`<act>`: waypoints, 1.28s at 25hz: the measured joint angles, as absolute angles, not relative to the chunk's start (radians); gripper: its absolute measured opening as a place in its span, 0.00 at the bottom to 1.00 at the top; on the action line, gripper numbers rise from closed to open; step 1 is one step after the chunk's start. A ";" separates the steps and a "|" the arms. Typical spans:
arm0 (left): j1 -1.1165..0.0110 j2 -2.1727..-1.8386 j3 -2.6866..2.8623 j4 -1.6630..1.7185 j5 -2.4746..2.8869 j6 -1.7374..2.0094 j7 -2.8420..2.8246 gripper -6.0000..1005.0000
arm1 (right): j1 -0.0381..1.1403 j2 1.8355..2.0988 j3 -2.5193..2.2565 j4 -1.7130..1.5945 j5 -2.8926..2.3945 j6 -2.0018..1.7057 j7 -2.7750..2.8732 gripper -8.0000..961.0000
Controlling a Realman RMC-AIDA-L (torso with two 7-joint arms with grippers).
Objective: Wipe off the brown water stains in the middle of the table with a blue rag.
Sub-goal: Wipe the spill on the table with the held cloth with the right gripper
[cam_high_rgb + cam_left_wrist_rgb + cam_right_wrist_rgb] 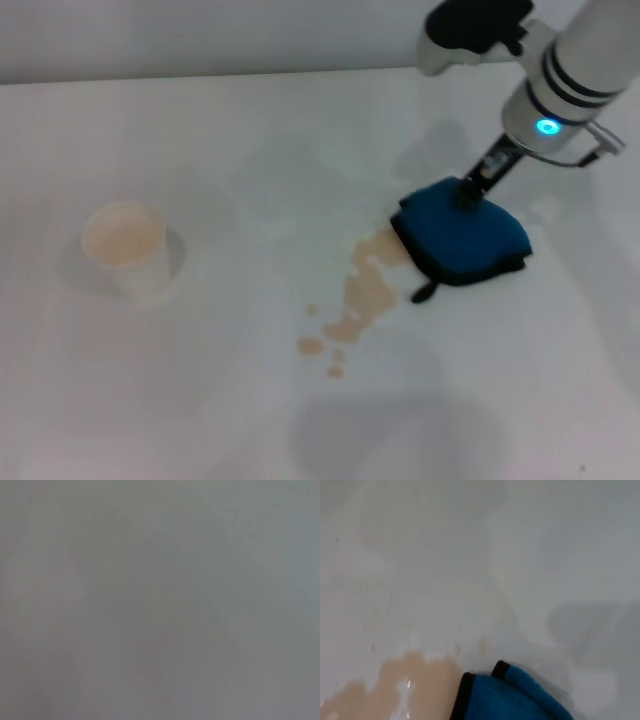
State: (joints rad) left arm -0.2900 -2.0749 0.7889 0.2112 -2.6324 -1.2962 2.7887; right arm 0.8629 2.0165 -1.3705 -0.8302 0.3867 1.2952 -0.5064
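The blue rag (462, 233) lies flat on the white table (250, 150), right of centre, its black loop tab pointing toward the front. My right gripper (468, 192) comes down from the back right and is shut on the rag's far edge. The brown water stains (365, 285) run from the rag's left edge diagonally toward the front left and end in several small droplets. In the right wrist view a corner of the blue rag (515, 695) sits right beside the brown water stains (410, 680). The left gripper is out of view; its wrist view shows only a plain grey surface.
A white paper cup (128, 245) with a tan inside stands on the table's left side, well away from the stains. The table's far edge runs along the back, behind the right arm.
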 joint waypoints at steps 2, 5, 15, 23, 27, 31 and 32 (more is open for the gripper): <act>-0.291 -2.075 0.790 0.208 -2.632 -1.296 2.789 0.86 | 0.899 2.016 -1.374 -0.787 0.386 1.258 -0.509 0.10; -0.293 -2.076 0.790 0.205 -2.632 -1.297 2.789 0.86 | 0.935 2.014 -1.374 -0.748 0.381 1.206 -0.512 0.10; -0.300 -2.075 0.795 0.204 -2.631 -1.298 2.789 0.86 | 0.965 2.014 -1.368 -0.727 0.367 1.149 -0.545 0.10; -0.329 -2.074 0.793 0.203 -2.631 -1.289 2.791 0.86 | 0.967 2.022 -1.384 -0.725 0.491 1.232 -0.631 0.10; -0.338 -2.074 0.795 0.202 -2.628 -1.288 2.791 0.86 | 0.967 2.023 -1.440 -0.724 0.576 1.264 -0.661 0.10; -0.340 -2.074 0.795 0.202 -2.628 -1.288 2.791 0.86 | 0.963 2.024 -1.474 -0.724 0.628 1.284 -0.681 0.10; -0.340 -2.074 0.795 0.202 -2.628 -1.288 2.791 0.86 | 0.961 2.024 -1.480 -0.724 0.642 1.289 -0.686 0.10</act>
State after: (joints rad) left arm -0.3396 -2.0739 0.7947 0.2024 -2.6277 -1.2878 2.7914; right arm 0.9606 2.0239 -1.4804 -0.7236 0.6417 1.2888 -0.6858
